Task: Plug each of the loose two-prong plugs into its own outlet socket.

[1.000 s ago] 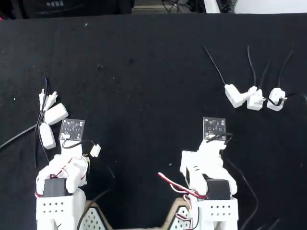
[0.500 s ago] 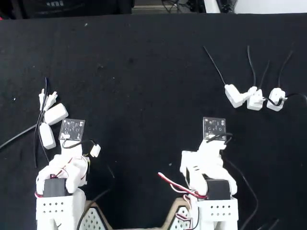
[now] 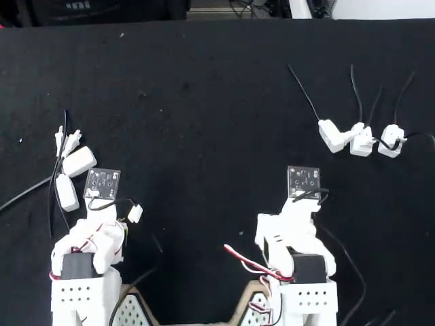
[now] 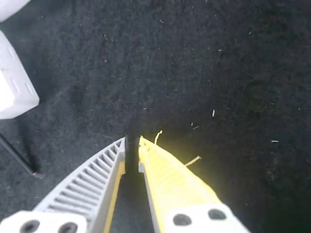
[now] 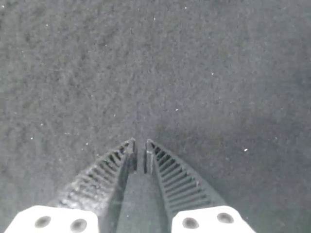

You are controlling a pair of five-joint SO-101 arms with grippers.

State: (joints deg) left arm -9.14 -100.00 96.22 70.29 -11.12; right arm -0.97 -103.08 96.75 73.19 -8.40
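Three small white plugs (image 3: pixel 360 140) with thin black leads lie in a row at the right of the black table (image 3: pixel 204 102). At the left edge lie two oblong white blocks (image 3: pixel 71 176) among black wires; whether they are sockets I cannot tell. One of these blocks (image 4: pixel 12 92) lies close beside my left gripper (image 4: pixel 132 141), which is shut on nothing, low over the cloth. My right gripper (image 5: pixel 139 144) is also shut and holds nothing, over bare cloth. Both arms are folded back near the front edge, the left arm (image 3: pixel 92 238) beside the blocks and the right arm (image 3: pixel 296 231) well short of the plugs.
Black wires (image 3: pixel 54 197) trail from the white blocks toward the table's left edge. A thin black lead (image 3: pixel 304 92) runs back from the plugs. A wide stretch of bare cloth lies between the two groups.
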